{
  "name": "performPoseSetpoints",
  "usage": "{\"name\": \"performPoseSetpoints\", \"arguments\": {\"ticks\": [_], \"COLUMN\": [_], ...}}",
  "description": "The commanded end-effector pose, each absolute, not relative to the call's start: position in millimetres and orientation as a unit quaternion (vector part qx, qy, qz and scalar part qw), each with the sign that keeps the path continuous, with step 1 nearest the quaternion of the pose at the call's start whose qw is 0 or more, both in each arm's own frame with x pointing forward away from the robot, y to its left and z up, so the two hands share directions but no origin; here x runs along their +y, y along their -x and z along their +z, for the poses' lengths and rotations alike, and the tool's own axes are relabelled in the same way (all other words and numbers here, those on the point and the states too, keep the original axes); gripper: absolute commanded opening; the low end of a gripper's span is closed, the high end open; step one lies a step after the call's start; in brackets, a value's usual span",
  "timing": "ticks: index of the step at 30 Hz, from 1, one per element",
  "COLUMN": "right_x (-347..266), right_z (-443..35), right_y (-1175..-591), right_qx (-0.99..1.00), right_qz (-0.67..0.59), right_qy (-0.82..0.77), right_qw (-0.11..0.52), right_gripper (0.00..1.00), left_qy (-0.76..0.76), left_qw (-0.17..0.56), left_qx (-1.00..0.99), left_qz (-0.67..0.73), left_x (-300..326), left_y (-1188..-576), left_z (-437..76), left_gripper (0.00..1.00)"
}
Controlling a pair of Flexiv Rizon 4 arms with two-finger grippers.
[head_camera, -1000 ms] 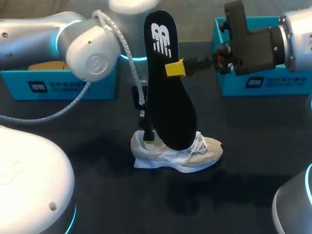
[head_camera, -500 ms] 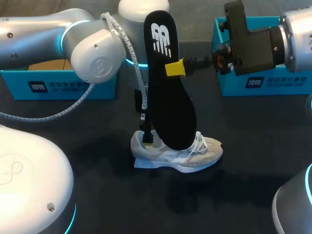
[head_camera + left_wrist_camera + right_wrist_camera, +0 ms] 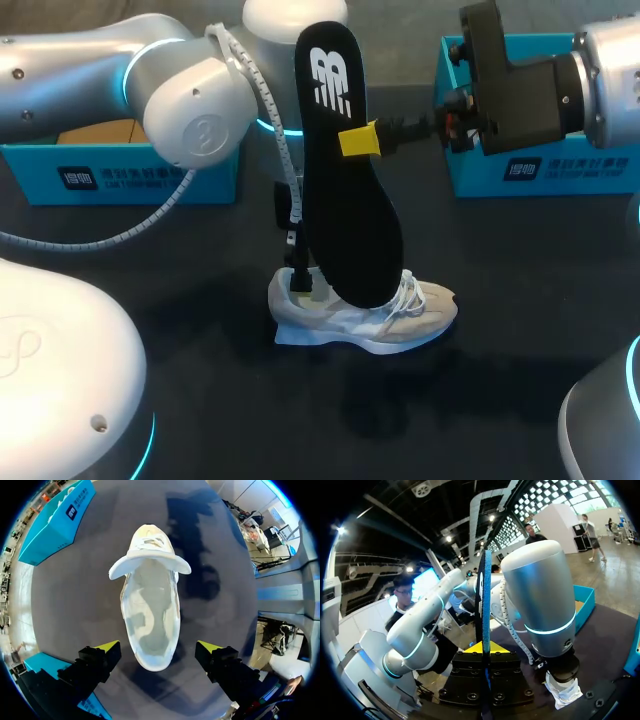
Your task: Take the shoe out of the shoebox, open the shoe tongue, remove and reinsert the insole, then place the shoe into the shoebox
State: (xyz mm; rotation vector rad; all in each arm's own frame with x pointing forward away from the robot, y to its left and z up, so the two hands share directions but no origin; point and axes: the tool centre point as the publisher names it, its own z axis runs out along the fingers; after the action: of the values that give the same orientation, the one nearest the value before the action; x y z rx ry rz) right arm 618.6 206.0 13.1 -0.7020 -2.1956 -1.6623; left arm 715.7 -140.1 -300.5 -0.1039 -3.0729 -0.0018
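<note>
A pale beige shoe (image 3: pixel 365 316) lies on the dark table, toe to the right; the left wrist view looks straight down into the shoe (image 3: pixel 150 615), whose tongue is folded forward and whose inside is bare. My left gripper (image 3: pixel 157 647) hangs open just above the heel, one finger on each side. My right gripper (image 3: pixel 360 140) is shut on the black insole (image 3: pixel 345 180), held upright above the shoe with its lower tip near the laces. Seen edge-on, the insole (image 3: pixel 485 610) rises from between the right gripper's (image 3: pixel 485 647) fingers.
A blue shoebox (image 3: pixel 120 170) stands at the back left, behind my left arm. A second blue box (image 3: pixel 540 165) stands at the back right, behind my right wrist. Bare dark tabletop surrounds the shoe.
My left arm has stayed nearly still over the shoe's heel. The right arm and the insole have stayed put.
</note>
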Motion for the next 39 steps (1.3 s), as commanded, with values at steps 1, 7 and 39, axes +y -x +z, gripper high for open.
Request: {"name": "performPoseSetpoints", "arguments": {"ticks": [1,7,39], "right_x": [210.7,210.7,210.7], "right_z": [13.0,13.0,13.0], "right_y": [-620.8,-620.8,-620.8], "right_qx": [-0.765,-0.765,-0.765], "right_qz": [-0.577,-0.577,-0.577], "right_qy": [0.246,0.246,0.246], "right_qw": [0.149,0.149,0.149], "right_gripper": [0.00,0.00,0.00], "left_qy": [0.037,0.044,0.081], "left_qw": [0.034,0.025,0.050], "left_qx": [-0.999,-0.999,-0.995], "left_qz": [-0.003,-0.003,0.012], "left_x": [-141.8,-148.4,-208.3], "left_y": [-717.7,-727.6,-764.8], "left_z": [-303.3,-307.7,-376.9], "left_gripper": [1.00,1.00,1.00]}}
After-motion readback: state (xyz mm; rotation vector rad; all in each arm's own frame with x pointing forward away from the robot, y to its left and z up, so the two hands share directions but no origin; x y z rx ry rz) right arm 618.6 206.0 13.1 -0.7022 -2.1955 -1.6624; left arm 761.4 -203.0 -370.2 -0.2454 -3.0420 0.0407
